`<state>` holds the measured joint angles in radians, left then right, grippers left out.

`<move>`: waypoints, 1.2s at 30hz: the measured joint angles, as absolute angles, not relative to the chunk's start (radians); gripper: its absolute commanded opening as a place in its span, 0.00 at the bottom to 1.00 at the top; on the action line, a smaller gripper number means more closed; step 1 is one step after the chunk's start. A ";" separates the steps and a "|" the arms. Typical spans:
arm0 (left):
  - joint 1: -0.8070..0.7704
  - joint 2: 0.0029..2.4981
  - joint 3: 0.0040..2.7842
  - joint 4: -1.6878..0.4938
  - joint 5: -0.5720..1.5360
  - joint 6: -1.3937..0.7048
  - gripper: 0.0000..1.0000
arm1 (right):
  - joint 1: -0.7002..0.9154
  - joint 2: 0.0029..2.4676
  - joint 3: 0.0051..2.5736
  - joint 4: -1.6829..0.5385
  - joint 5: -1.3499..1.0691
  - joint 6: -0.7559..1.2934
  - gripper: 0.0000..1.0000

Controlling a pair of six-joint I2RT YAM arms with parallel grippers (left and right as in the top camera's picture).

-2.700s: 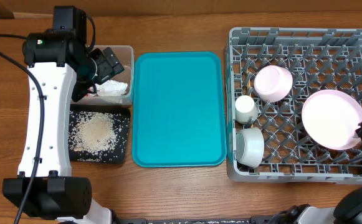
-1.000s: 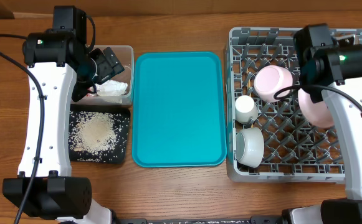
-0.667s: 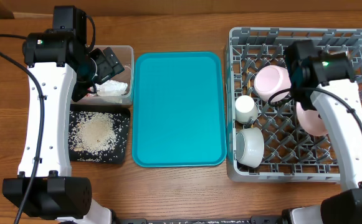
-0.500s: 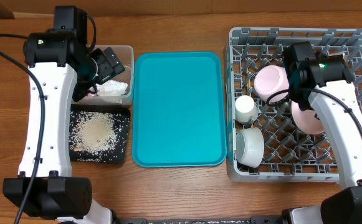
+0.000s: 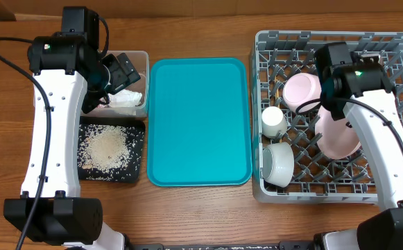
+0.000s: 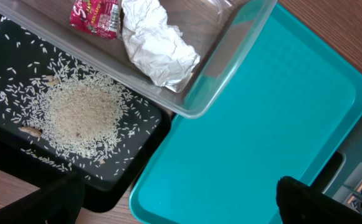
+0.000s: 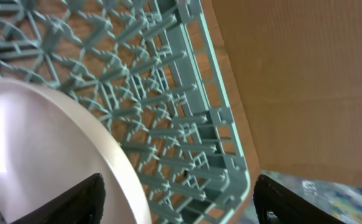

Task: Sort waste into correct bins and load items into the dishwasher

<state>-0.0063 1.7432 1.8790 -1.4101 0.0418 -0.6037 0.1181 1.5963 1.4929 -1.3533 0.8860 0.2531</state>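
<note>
The pale pink plate [image 5: 338,132] leans on edge among the pegs of the grey dishwasher rack [image 5: 336,42]. In the right wrist view its rim [image 7: 75,137] runs just inside the left finger. My right gripper [image 7: 177,205] is open above it, gripping nothing. Also in the rack are a pink bowl [image 5: 304,92], a white cup [image 5: 273,121] and a white bowl [image 5: 279,164]. My left gripper [image 6: 181,211] hangs open and empty over the clear tub [image 6: 224,81], which holds the tissue [image 6: 156,43] and red wrapper [image 6: 96,12]. Rice [image 6: 84,115] lies in the black tray [image 6: 124,174].
A bare teal serving tray [image 5: 199,121] lies on the wooden table between the bins and the rack. My right arm [image 5: 367,132] crosses the rack's right half. My left arm [image 5: 48,125] stretches along the table's left side.
My right gripper has gone from shut to open and let go of the plate. The plate shifted left and tipped down to lean in the rack. My left arm has barely moved.
</note>
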 measured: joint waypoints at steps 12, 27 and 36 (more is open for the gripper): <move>-0.006 1.743 1.879 -1.410 0.042 -0.604 1.00 | 0.119 1.598 1.676 -1.110 0.268 0.220 0.64; -0.006 1.743 1.879 -1.410 0.042 -0.604 1.00 | 0.127 1.758 1.647 -1.058 -0.218 0.209 0.38; -0.006 1.743 1.879 -1.410 0.042 -0.604 1.00 | 0.183 1.873 1.632 -0.992 -0.258 0.189 0.38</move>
